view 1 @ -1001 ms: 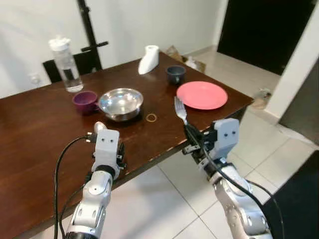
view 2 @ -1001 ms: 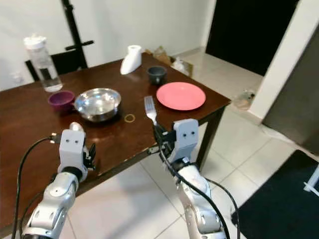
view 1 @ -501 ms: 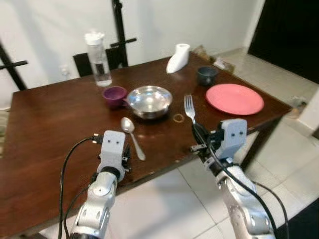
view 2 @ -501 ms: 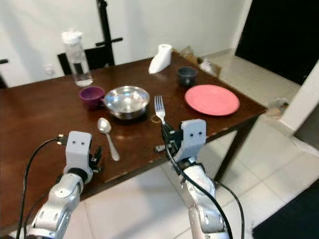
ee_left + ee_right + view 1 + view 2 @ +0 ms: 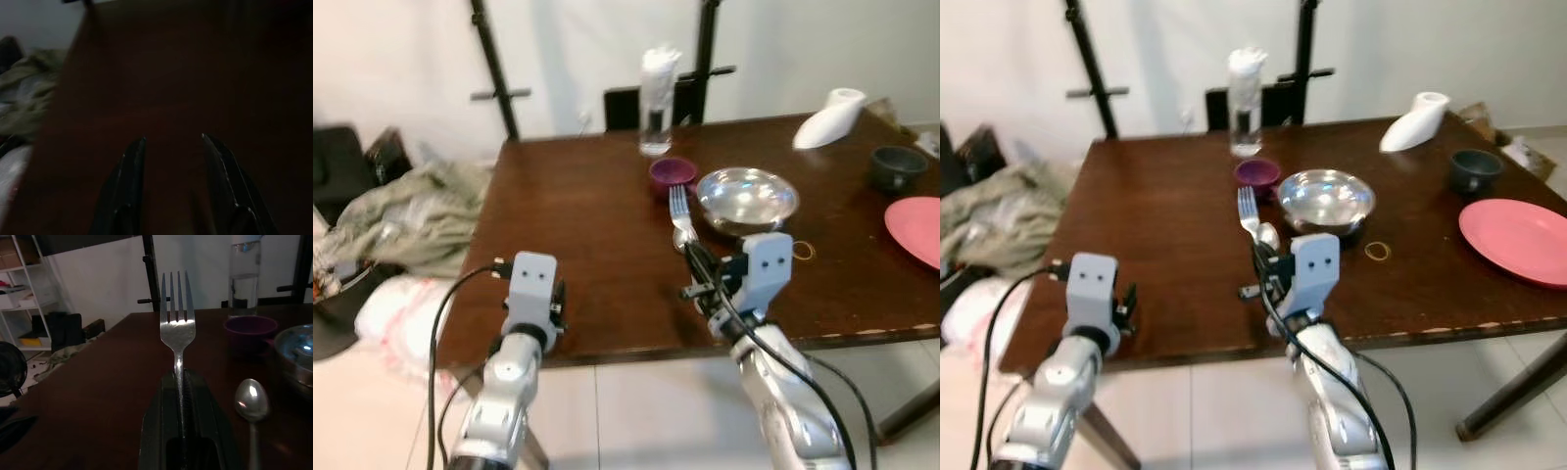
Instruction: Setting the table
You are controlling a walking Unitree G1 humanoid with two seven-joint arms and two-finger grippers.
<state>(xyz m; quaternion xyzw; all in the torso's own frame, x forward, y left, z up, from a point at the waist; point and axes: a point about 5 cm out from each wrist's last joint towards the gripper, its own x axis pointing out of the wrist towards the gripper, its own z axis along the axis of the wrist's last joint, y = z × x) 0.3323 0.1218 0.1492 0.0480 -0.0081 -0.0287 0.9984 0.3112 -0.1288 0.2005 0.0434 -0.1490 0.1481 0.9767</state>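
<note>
The steel bowl (image 5: 1325,200) sits mid-bench with nothing visible inside; at its 10 o'clock is a purple cup (image 5: 1256,174), contents unseen, and farther back a bottle (image 5: 1245,102) partly filled with clear liquid. A dark cup (image 5: 1474,169) stands at the bowl's 2 o'clock, the pink plate (image 5: 1516,241), cut off by the frame, at 4 o'clock.

The right end effector (image 5: 1266,273) has its fingers pressed together on the fork (image 5: 177,328), tines up, over the bench's (image 5: 1156,255) near edge. The spoon (image 5: 251,406) lies just beside it, bowl up, mostly hidden behind the fork in the eye views. The left end effector (image 5: 171,147) hovers spread and empty above the dark, blurred bench top.
</note>
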